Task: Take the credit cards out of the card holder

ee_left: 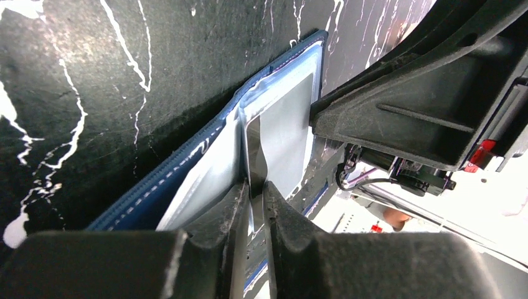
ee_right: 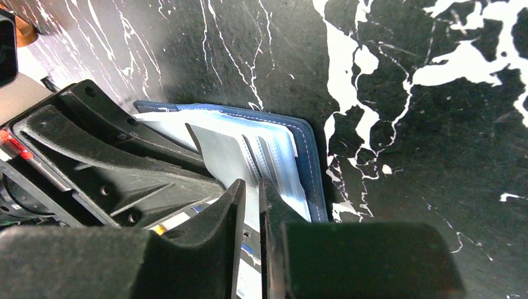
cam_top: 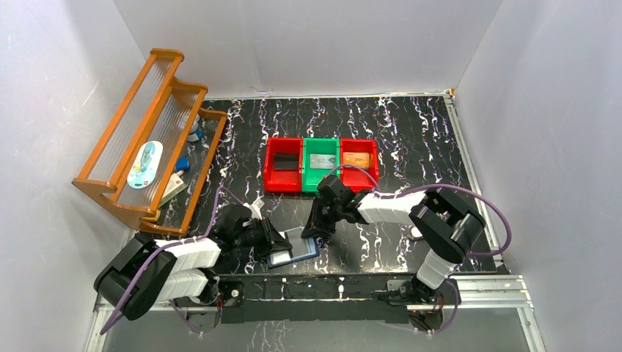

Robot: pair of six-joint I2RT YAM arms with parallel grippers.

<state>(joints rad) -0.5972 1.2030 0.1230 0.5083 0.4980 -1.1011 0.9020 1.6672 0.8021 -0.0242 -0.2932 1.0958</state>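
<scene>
Looking down from the top view, the card holder [cam_top: 293, 251] lies open on the desk [cam_top: 411, 147] just ahead of the arm bases. The left claw [cam_top: 277, 238] is at its left edge and the right claw [cam_top: 314, 233] at its right, both low over it. Further back, a red bin [cam_top: 282, 185] holds a dark card [cam_top: 284, 163], well apart from the holder. From here I cannot tell how either claw's fingers stand.

The left wrist view settles that for its own side. The left claw is pinched on the near edge of a thin grey leaf [ee_left: 283, 137] rising out of the navy cover, with the right claw's body close against the leaf's far side.

The right wrist view shows the right claw part open at what looks like the same leaf from the opposite end. Only this view shows the pale-blue sleeves [ee_right: 277, 162] fanned beside it. Whether the leaf is a card or a sleeve, I cannot tell.

To do this step well, I judge that one claw should pin the holder. The other should draw slowly, straight along the sleeve's opening, so the plastic neither buckles nor lifts the whole holder.
</scene>
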